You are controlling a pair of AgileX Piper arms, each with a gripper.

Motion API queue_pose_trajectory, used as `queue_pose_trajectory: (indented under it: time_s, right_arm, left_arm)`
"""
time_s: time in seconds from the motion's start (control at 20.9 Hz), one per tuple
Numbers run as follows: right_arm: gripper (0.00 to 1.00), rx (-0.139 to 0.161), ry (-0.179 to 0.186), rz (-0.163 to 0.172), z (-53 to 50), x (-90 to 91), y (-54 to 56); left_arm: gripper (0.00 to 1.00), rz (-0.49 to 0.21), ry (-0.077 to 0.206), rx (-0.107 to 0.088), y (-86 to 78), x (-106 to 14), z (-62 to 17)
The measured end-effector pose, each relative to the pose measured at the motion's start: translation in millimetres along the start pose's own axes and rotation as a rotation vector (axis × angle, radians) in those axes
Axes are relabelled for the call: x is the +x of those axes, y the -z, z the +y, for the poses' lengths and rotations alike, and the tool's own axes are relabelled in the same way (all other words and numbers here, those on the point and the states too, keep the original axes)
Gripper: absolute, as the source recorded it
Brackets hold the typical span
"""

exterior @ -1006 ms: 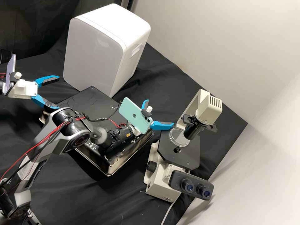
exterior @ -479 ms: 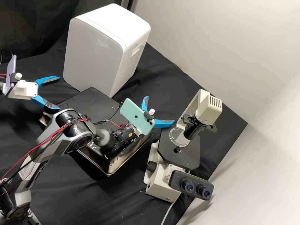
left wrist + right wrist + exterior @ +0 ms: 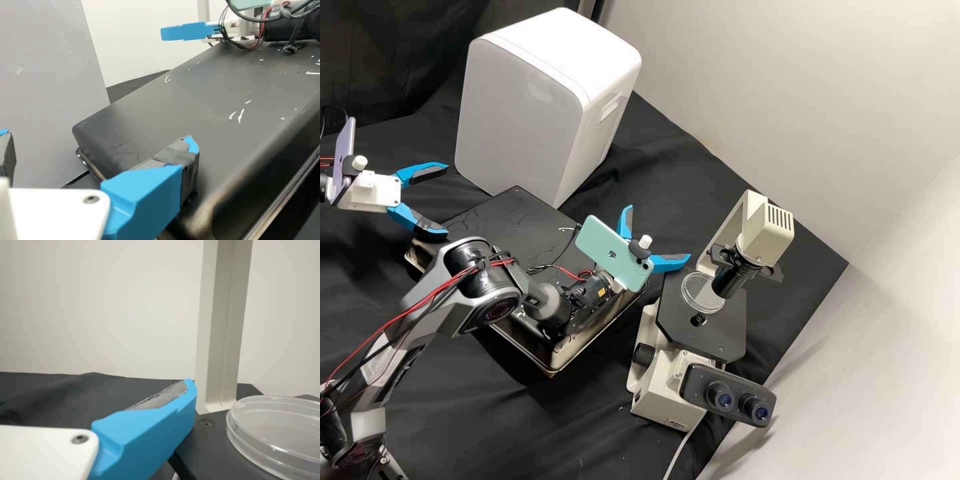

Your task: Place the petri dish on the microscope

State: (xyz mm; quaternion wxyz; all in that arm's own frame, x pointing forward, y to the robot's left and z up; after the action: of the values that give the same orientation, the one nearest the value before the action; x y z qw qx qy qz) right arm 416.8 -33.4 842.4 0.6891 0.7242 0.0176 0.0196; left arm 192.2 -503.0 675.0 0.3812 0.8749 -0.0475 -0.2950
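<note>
One petri dish (image 3: 703, 293) flat on microscope (image 3: 659, 377) stage; left end effector (image 3: 443, 197) and right end effector (image 3: 653, 243) both spread

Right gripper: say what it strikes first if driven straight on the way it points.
Probably the beige microscope's upright pillar; the right gripper, fingers open, aims at it, passing beside the clear round petri dish. Depth unclear.

The right arm (image 3: 447, 303) lies stretched out low and nearly level, red wires running along it. Behind the right arm's jaws the wrist (image 3: 583, 293) is rolled; these jaws stand wide apart, one blue finger (image 3: 626, 221) raised, the other finger (image 3: 669, 261) level. The left arm's jaws, on a white wrist block (image 3: 372, 188), are spread too.
</note>
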Motion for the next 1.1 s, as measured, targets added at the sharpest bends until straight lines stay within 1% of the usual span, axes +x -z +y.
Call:
queue_pose_trajectory:
  time_s: [0.1, 0.14, 0.34, 0.96, 1.1]
  right_arm:
    - [1.00, -0.001, 0.006, 0.010, 0.8, -0.9, -0.7]
    - [1.00, -0.002, 0.007, 0.008, 0.8, -1.3, -1.9]
    - [1.00, 0.003, 0.000, 0.021, -0.3, -1.2, -3.1]
    - [1.00, 0.005, 0.002, 0.019, -1.6, -2.7, -3.9]
    - [1.00, 0.019, -0.016, 0.008, -0.2, -6.6, -3.9]
  left_arm:
    - [1.00, 0.000, 0.000, 0.000, 0.0, 0.0, 0.0]
    - [1.00, 0.000, 0.000, 0.000, 0.0, 0.0, 0.0]
    - [1.00, 0.000, -0.002, 0.000, 0.0, 0.0, 0.2]
    - [1.00, 0.000, -0.002, 0.000, 0.0, 0.0, 0.2]
    - [1.00, 0.000, -0.005, 0.000, 0.0, 0.1, 0.2]
